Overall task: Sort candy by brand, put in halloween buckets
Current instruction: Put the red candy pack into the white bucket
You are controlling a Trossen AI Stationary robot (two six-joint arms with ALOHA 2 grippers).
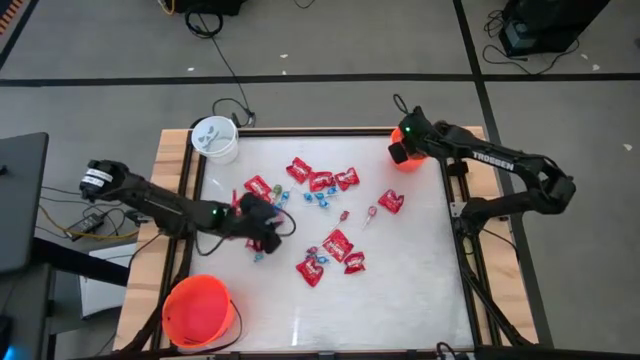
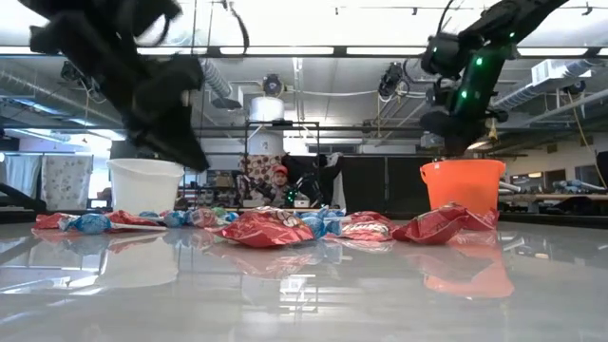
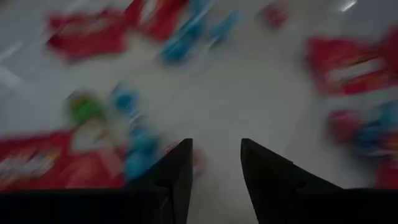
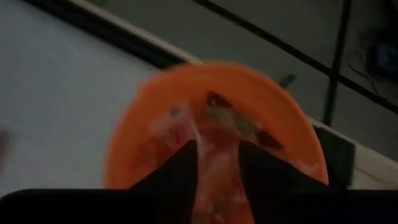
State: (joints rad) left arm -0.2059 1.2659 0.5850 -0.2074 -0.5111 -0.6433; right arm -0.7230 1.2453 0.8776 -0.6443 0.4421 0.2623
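Table: the pale glossy white tabletop (image 1: 410, 290) has a wooden rim; its near right corner is bare, open room.
Large bucket: the larger round orange plastic pail (image 1: 198, 310) sits at the near left corner.
White bucket: the round white plastic pail (image 1: 216, 139) stands at the far left corner.
Small bucket: the small orange pail (image 4: 217, 134) sits at the far right corner, wrappers visible inside it.
Right claw: the right gripper (image 4: 216, 163) hangs directly above that small pail, fingers a narrow gap apart, nothing between them.
Left claw: the left gripper (image 3: 216, 171) hovers low over the left of the candy, fingers slightly parted and empty.
Candy: red square packets (image 1: 322, 181), tiny blue-wrapped pieces (image 1: 318, 198) and a few stick sweets (image 1: 369, 216) lie scattered mid-table.
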